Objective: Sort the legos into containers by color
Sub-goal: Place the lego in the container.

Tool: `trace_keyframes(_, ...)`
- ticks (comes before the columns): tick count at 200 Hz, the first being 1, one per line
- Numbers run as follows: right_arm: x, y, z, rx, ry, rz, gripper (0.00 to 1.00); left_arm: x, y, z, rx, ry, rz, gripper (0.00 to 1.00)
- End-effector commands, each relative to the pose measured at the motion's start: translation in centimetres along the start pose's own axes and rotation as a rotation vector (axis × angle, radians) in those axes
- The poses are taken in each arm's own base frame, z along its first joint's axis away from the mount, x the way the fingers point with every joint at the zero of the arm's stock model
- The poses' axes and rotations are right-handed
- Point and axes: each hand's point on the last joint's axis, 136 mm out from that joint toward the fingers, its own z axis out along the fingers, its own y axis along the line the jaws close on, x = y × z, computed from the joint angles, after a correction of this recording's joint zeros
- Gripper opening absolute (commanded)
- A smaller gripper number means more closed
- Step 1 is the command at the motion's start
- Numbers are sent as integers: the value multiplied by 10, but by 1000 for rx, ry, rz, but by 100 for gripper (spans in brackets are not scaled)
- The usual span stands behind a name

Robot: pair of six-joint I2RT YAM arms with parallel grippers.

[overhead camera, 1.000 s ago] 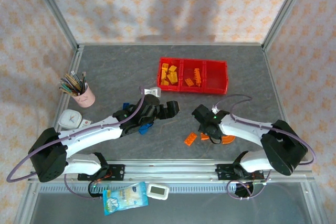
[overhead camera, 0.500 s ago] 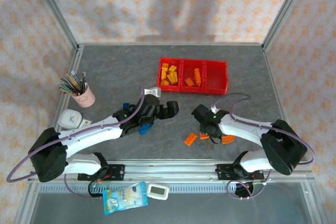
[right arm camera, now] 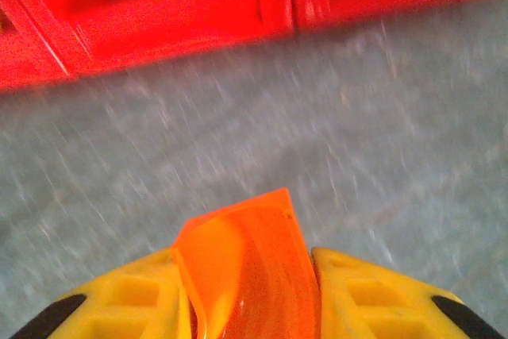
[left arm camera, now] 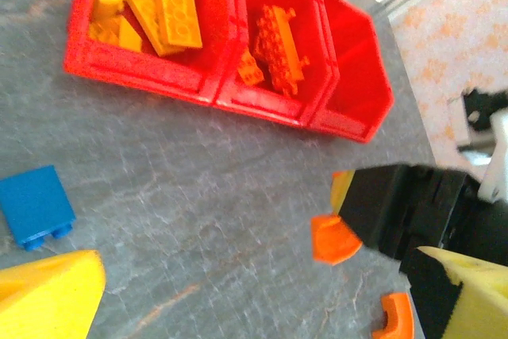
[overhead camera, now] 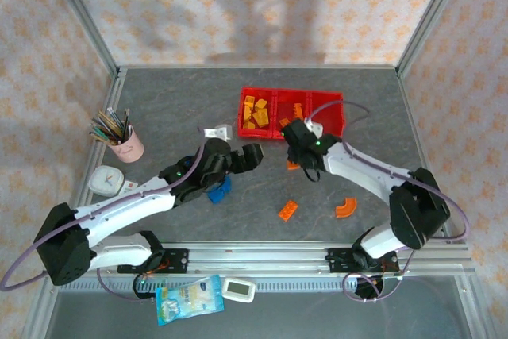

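So, right gripper now clamped on orange arc, carried up near red bins; drop-off next. Left gripper jaws apart, empty.

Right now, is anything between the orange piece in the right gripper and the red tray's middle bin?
Nothing visible does. The right gripper holds the orange piece just short of the containers. Only bare table and their near wall lie between.
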Motion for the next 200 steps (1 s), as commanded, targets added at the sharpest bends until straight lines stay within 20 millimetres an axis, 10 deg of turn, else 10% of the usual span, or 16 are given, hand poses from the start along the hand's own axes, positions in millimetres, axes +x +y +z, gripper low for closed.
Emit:
trace_keyframes(1,-45,1,8,57,-79,-67,35,-17,11,-7,-36,-38,15,99)
trace_keyframes(57,-125,32,54,81,-142,-105,35,-41,22,-9,-55,-75,10,99)
trace_keyframes(120,-160,52,108,124,-139,-139,41,-44,30,-5,-64,-74,-5,99)
trace_keyframes(200,-178,52,51,41,-213,-91,54,-50,29,-7,-60,-81,-8,99)
